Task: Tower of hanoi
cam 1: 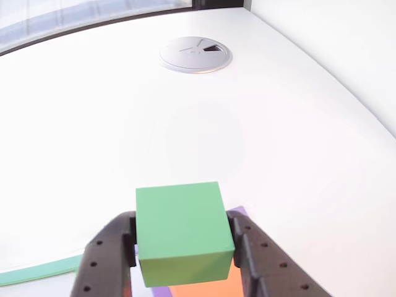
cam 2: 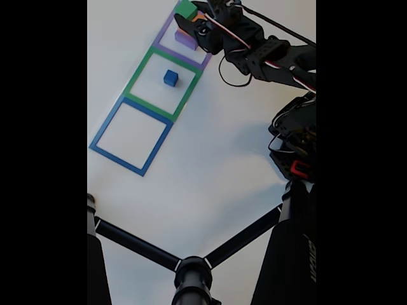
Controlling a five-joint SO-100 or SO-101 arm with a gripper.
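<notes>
Green block (cam 1: pixel 182 232) is sitting clamped between my two black fingers (cam 1: pixel 247 247), one pressing on each side of it in the other view. Under it I am seeing a strip of the orange block (cam 1: pixel 207 288) and a sliver of the purple block (cam 1: pixel 159 291); whether the green one is touching the orange I cannot tell. In the fixed view my fingers (cam 2: pixel 194 19) are holding the green block (cam 2: pixel 186 9) above the orange and purple blocks (cam 2: pixel 185 40) inside the purple square outline (cam 2: pixel 166 27) at the top. The blue cube (cam 2: pixel 170 77) is lying alone inside the green square outline (cam 2: pixel 138 70), well apart from me. The blue square outline (cam 2: pixel 105 130) comes next on the white table (cam 2: pixel 210 165).
</notes>
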